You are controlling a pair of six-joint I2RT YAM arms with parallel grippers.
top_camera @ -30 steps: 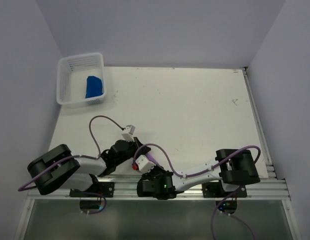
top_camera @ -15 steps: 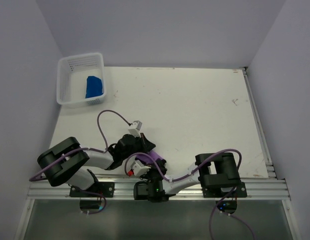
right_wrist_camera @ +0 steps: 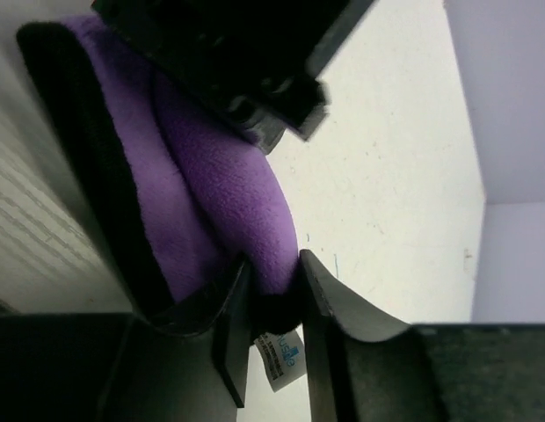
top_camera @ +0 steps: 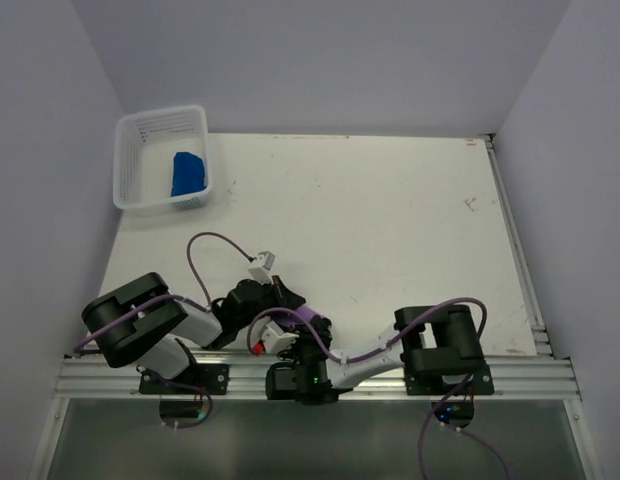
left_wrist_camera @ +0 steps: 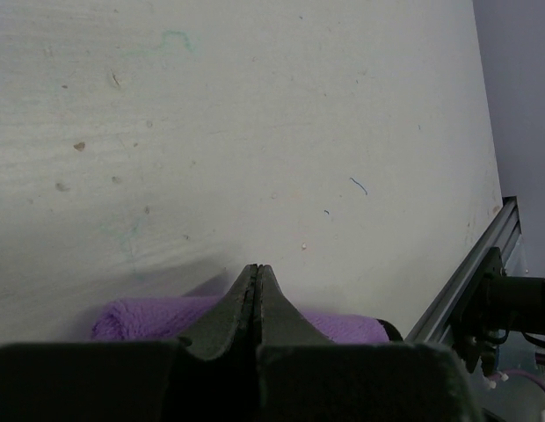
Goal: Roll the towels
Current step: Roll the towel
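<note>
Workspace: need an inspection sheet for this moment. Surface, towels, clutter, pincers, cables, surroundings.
Surface: white table, light scuffs and specks.
Job's things: blue towel lies in the white basket at the far left corner. The purple towel is bunched at the near edge between the arms. The grey towel cannot be made out.
Clutter: nothing seen.
Grippers: left pincer shut, its tip over the purple towel. The right pincer straddles that towel's tagged edge; whether it grips cannot be told.
Cables: purple cables loop off both arms above the table.
Surroundings: plain pale walls on three sides, metal rail along the near edge.
</note>
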